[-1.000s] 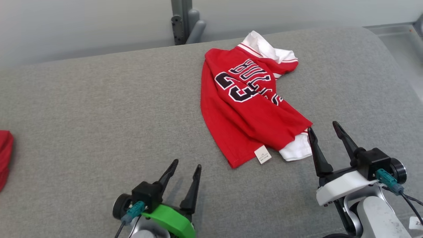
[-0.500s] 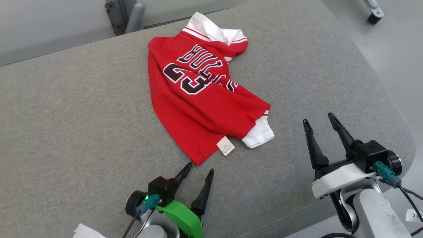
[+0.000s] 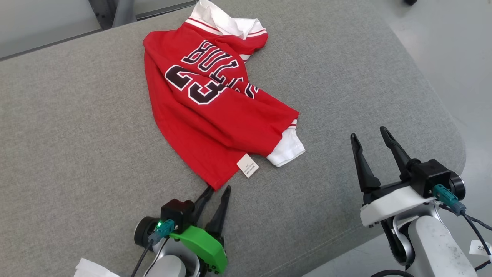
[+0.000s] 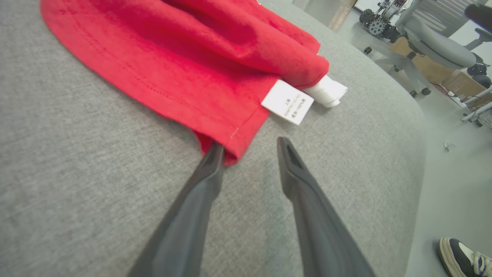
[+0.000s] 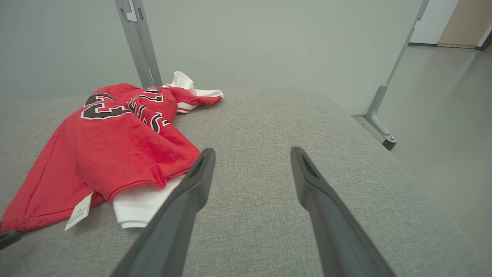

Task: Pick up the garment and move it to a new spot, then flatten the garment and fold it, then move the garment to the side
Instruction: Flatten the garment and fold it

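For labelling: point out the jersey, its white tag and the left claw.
jersey (image 3: 215, 119), head view, red body.
white tag (image 4: 287, 102), left wrist view, its middle.
left claw (image 3: 219, 188), head view, between its fingertips.

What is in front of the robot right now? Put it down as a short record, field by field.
surface: grey padded surface
garment: red jersey, crumpled, lettering facing up, not flattened
label: white tag at the near hem
left gripper: open, at the jersey's near hem corner, one finger meeting the cloth
right gripper: open, apart from the jersey, holding nothing
task stage: jersey not yet picked up
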